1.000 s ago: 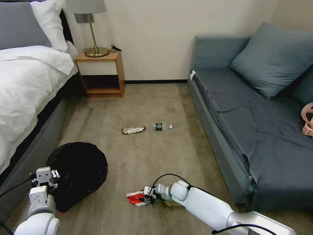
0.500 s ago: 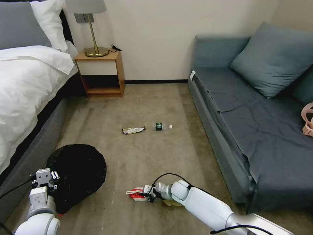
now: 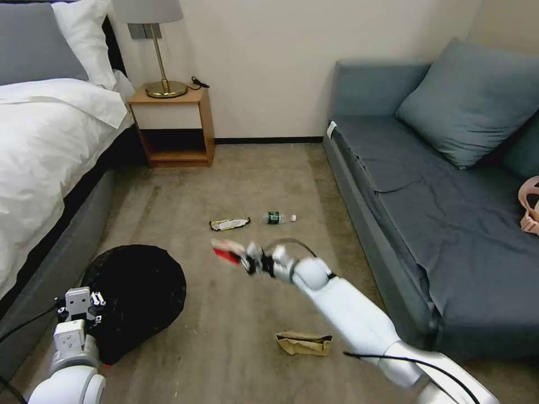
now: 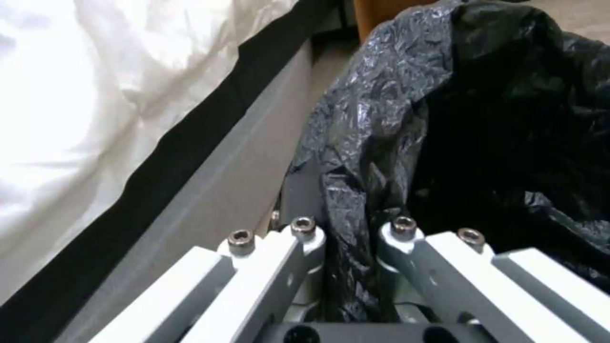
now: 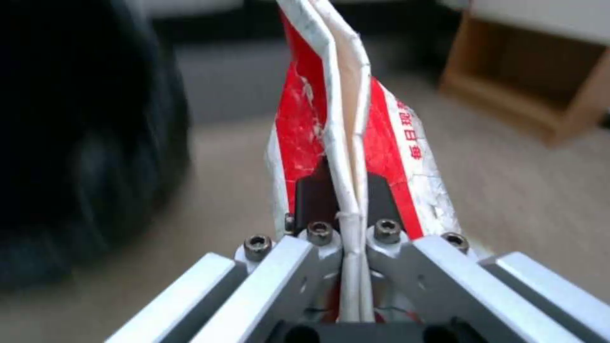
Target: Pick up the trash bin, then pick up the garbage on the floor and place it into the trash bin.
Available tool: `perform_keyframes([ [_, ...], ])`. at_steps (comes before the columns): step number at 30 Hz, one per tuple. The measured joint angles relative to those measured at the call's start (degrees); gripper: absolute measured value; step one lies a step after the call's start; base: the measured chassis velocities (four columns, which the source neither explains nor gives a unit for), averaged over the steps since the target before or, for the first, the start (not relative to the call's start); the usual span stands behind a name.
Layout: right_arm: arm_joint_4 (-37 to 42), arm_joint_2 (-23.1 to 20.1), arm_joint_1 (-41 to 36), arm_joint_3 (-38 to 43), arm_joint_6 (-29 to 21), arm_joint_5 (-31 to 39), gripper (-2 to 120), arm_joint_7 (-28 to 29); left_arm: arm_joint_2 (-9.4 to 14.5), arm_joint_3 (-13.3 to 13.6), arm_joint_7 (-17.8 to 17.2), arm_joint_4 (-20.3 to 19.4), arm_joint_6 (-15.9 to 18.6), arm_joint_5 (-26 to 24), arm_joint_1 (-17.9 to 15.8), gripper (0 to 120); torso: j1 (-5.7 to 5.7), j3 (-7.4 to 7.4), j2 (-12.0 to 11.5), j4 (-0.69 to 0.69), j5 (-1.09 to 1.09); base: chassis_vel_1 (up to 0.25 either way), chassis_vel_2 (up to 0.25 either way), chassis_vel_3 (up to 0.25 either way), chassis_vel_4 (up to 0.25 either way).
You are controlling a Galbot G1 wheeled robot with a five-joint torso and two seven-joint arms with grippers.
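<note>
The right gripper [image 3: 247, 262] is now lifting the flattened red-and-white paper cup [image 3: 226, 252] off the carpet, clamped tight, uncovering the crumpled brown paper bag [image 3: 304, 343]. Left gripper [image 3: 81, 306] is still pinching the trash bin [image 3: 137, 292] rim left of the cup.

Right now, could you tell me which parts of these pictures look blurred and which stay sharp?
Head view: the paper cup in the right claw is smeared, while bed and sofa stay sharp. Right wrist view: cup crisp, trash bin behind a dark blur. Left wrist view: the bin's black bag is sharp with glinting creases.
</note>
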Motion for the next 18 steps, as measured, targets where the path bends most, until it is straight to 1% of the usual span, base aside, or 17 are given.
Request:
perform_keyframes([
  [2, 3.4, 1.3, 0.7, -1.5, -1.2, 6.9, 0, 0.2, 0.0, 0.7, 0.4, -0.1, 0.1, 0.8, -0.5, 4, 0.00, 0.00, 0.0, 0.00, 0.00, 0.000, 0.000, 0.000, 0.000],
  [3, 3.4, 1.3, 0.7, -1.5, -1.2, 6.9, 0, 0.2, 0.0, 0.7, 0.4, -0.1, 0.1, 0.8, -0.5, 4, 0.00, 0.00, 0.0, 0.00, 0.00, 0.000, 0.000, 0.000, 0.000],
  [6, 6.9, 2.9, 1.2, -6.1, -2.4, 13.9, 0, 1.1, -0.2, 1.7, 0.7, -0.2, 0.3, 1.9, -1.4, 4, 0.00, 0.00, 0.0, 0.01, 0.00, 0.000, 0.000, 0.000, 0.000],
  [11, 7.6, 5.0, 0.8, -8.9, -2.5, 16.6, 0, 1.4, -0.7, 2.5, 0.7, -0.8, 0.9, 2.5, -2.0, 4, 0.00, 0.00, 0.0, 0.00, 0.00, 0.000, 0.000, 0.000, 0.000],
  [13, 7.5, 6.1, -0.2, -10.2, -2.4, 17.3, 0, 1.8, -1.3, 2.9, 0.7, -1.3, 1.0, 2.7, -2.0, 4, 0.00, 0.00, 0.0, 0.01, 0.00, 0.000, 0.000, 0.000, 0.000],
  [15, 7.5, 6.2, -0.9, -11.1, -2.3, 17.6, 0, 2.2, -1.7, 3.1, 0.7, -1.5, 1.0, 3.0, -2.0, 4, 0.00, 0.00, 0.0, 0.00, 0.00, 0.000, 0.000, 0.000, 0.000],
  [18, 7.0, 4.9, -2.5, -14.7, -1.8, 16.5, 0, 3.9, -3.3, 3.7, 0.7, -1.8, 0.9, 3.9, -1.6, 4, 0.00, 0.00, 0.0, 0.01, 0.00, 0.000, 0.000, 0.000, 0.000],
])
